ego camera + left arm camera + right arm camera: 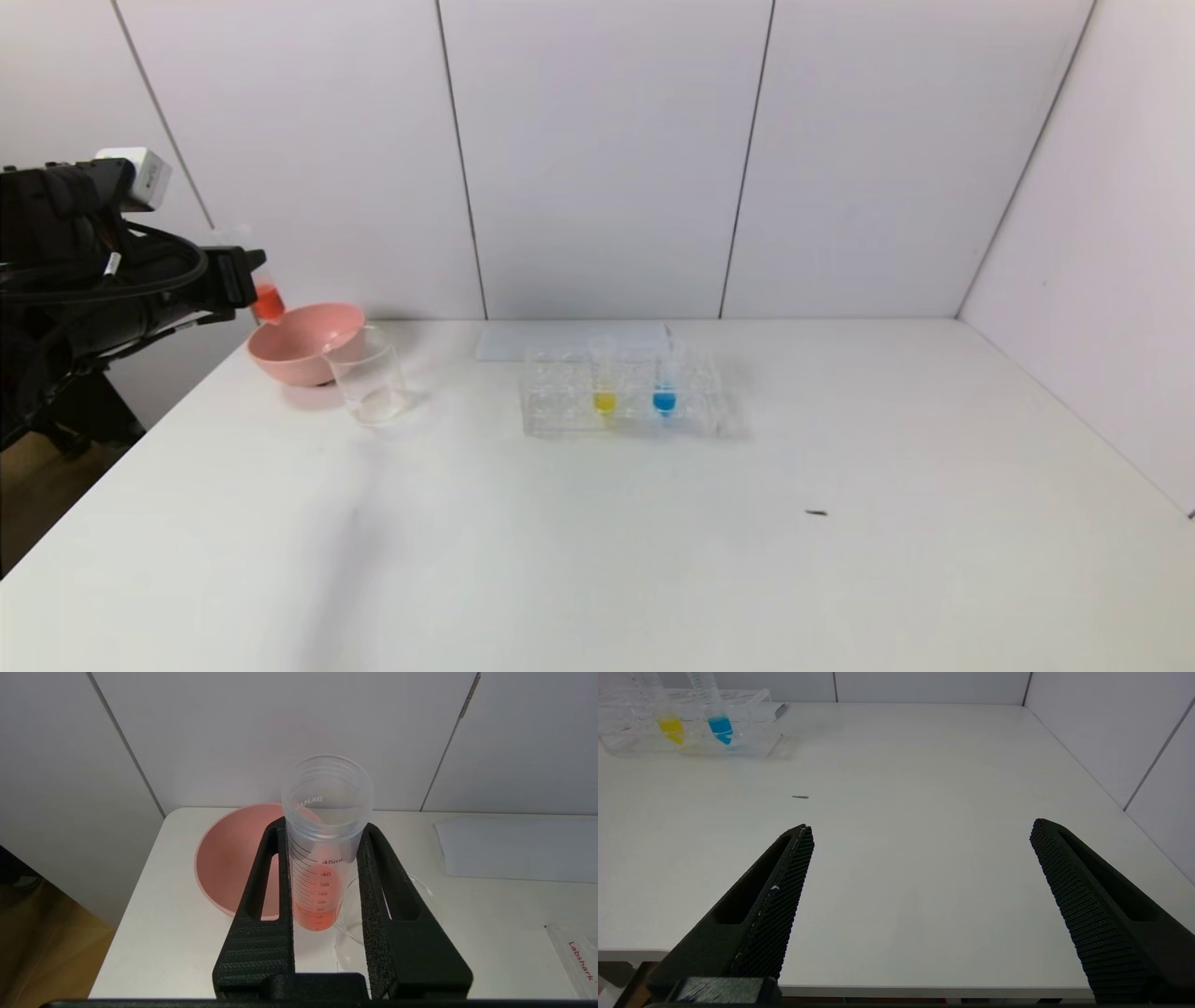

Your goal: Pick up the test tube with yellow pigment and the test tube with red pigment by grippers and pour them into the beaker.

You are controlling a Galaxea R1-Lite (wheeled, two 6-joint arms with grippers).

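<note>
- Gripping the red tube (322, 858) upright, the left pincer (245, 280) is hovering above the pink bowl (303, 347), beside the beaker (369, 378);
- needing next: shifting over the beaker, tipping;
- yellow tube (604, 378) is waiting in the rack (560, 392); right pincer (920, 868) is idling open.

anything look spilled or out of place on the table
No spill shows. One oddity: a small dark speck lies on the bare white table, nearer the robot than the tube rack. The beaker stands upright beside the pink bowl.

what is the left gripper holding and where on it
The left gripper holds the test tube with red pigment upright by its mid-body, above the liquid; the right gripper holds nothing.
</note>
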